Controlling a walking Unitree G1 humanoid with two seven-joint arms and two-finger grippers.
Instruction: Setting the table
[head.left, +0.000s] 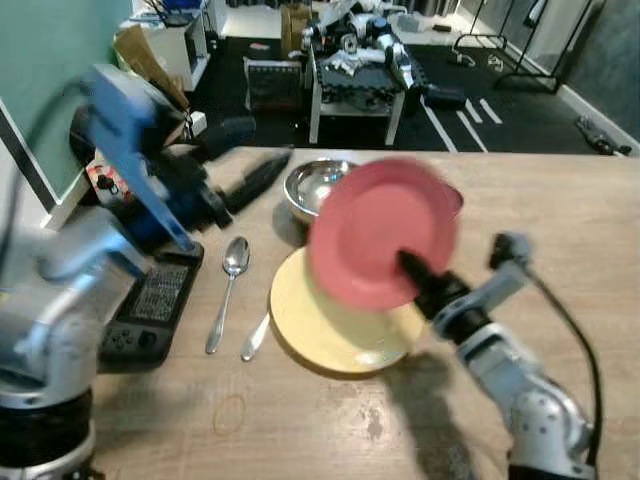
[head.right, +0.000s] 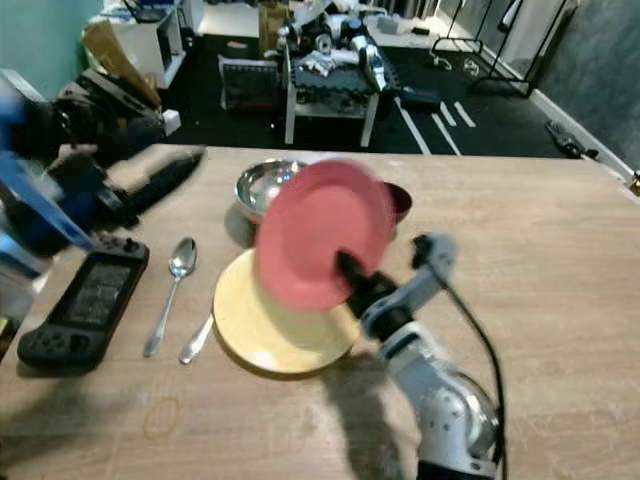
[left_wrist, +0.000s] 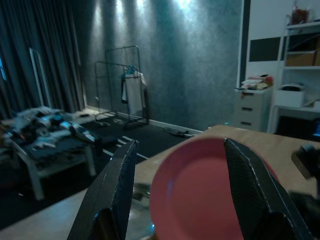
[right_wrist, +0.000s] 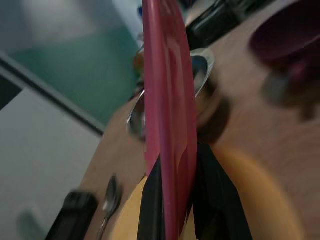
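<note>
Your right gripper has its two black fingers clamped on the edge of a round pink plate, held edge-on above a blurred round yellow plate. Beyond it on the wooden table you see a shiny steel bowl, a dark maroon cup and a metal spoon.

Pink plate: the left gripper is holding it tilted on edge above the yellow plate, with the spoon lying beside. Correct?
Not quite: the right gripper clamps the pink plate, as the right wrist view shows. The left gripper is open, apart from it. Yellow plate and spoon are as stated.
</note>
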